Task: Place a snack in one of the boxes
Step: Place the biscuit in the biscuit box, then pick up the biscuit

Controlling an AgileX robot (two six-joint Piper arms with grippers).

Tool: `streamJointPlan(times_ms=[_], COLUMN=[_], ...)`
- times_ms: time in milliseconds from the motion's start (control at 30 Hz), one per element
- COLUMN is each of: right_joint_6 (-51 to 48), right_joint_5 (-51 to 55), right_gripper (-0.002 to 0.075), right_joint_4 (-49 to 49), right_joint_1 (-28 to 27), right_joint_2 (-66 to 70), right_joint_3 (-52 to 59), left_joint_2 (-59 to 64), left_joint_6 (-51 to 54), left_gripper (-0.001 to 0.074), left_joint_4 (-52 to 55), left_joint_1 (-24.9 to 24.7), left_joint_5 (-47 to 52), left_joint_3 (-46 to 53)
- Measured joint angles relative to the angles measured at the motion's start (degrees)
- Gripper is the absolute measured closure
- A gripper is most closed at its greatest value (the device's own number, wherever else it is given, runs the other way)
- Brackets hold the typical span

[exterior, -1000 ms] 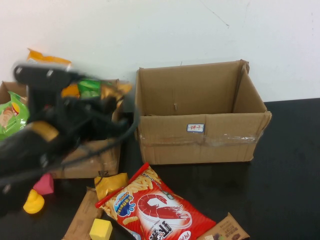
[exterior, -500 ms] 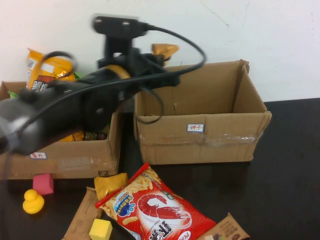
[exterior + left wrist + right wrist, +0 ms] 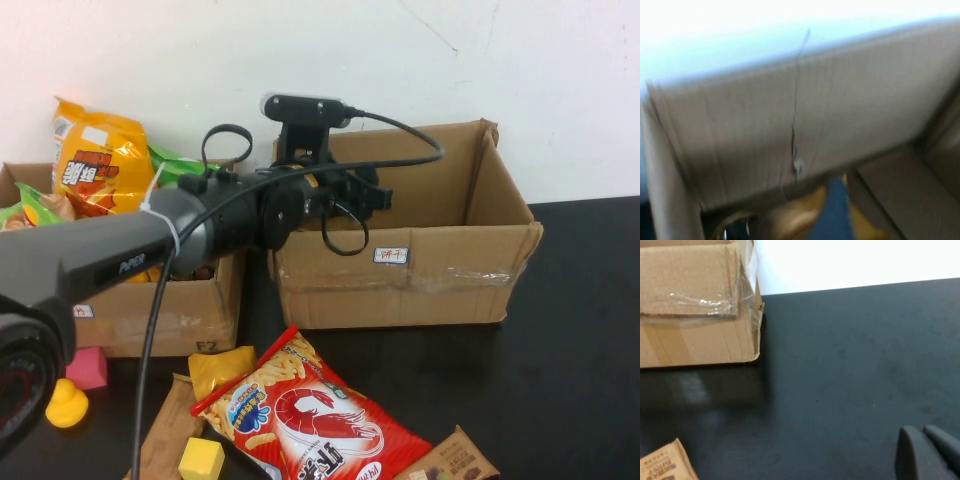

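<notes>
A large open cardboard box (image 3: 400,270) stands at the back middle of the black table. My left gripper (image 3: 365,195) reaches over its left wall and sits inside it. In the left wrist view I see the box's inner wall (image 3: 790,115), blurred, and a yellow and blue snack packet (image 3: 835,215) being let go from the jaws. A second box (image 3: 150,310) at the left holds an orange chip bag (image 3: 100,160) and green bags. My right gripper (image 3: 922,450) is shut and empty, high over bare black table to the right of the large box (image 3: 690,315).
In front of the boxes lie a red shrimp-chip bag (image 3: 310,420), a golden packet (image 3: 222,368), a brown bar (image 3: 165,435), a brown packet (image 3: 455,460), a yellow duck (image 3: 66,404), a pink block (image 3: 88,368) and a yellow block (image 3: 202,459).
My left arm swung from over the left box, up and rightward with a golden packet, then down into the large box. The right arm has not moved.
</notes>
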Motion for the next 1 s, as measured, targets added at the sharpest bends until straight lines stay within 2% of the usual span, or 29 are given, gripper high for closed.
streamJointPlan(times_ms=[33,100,200,267,433,500,567,733,900,1000], right_joint_6=[0.0,0.0,0.0,0.0,0.0,0.0,0.0,0.0,0.0,0.0], right_joint_5=[0.0,0.0,0.0,0.0,0.0,0.0,0.0,0.0,0.0,0.0], right_gripper=[0.0727,0.0727,0.0727,0.0727,0.0727,0.0727,0.0727,0.0727,0.0727,0.0727], right_joint_4=[0.0,0.0,0.0,0.0,0.0,0.0,0.0,0.0,0.0,0.0], right_joint_1=[0.0,0.0,0.0,0.0,0.0,0.0,0.0,0.0,0.0,0.0], right_joint_2=[0.0,0.0,0.0,0.0,0.0,0.0,0.0,0.0,0.0,0.0], right_joint_3=[0.0,0.0,0.0,0.0,0.0,0.0,0.0,0.0,0.0,0.0], left_joint_2=[-0.2,-1.5,-6.1,-9.9,-21.1,-25.5,-29.1,-34.4,-31.8,-28.2], left_joint_6=[0.0,-0.1,0.0,1.7,7.4,8.8,10.5,23.2,30.1,30.8], left_gripper=[0.0191,0.0153,0.0173,0.0246,0.0571,0.0659,0.0703,0.0731,0.0733,0.0681], left_joint_4=[-0.1,-0.3,-0.3,-0.3,-0.6,-1.7,-3.3,-8.1,-9.6,-9.3], left_joint_1=[0.0,0.0,0.0,0.0,0.0,0.0,0.0,-2.2,-8.2,-11.5], left_joint_5=[1.4,3.9,10.0,15.1,28.2,31.2,32.5,37.5,43.8,45.0], left_joint_3=[0.0,0.0,0.0,-0.1,2.5,6.3,11.8,22.7,25.2,24.9])
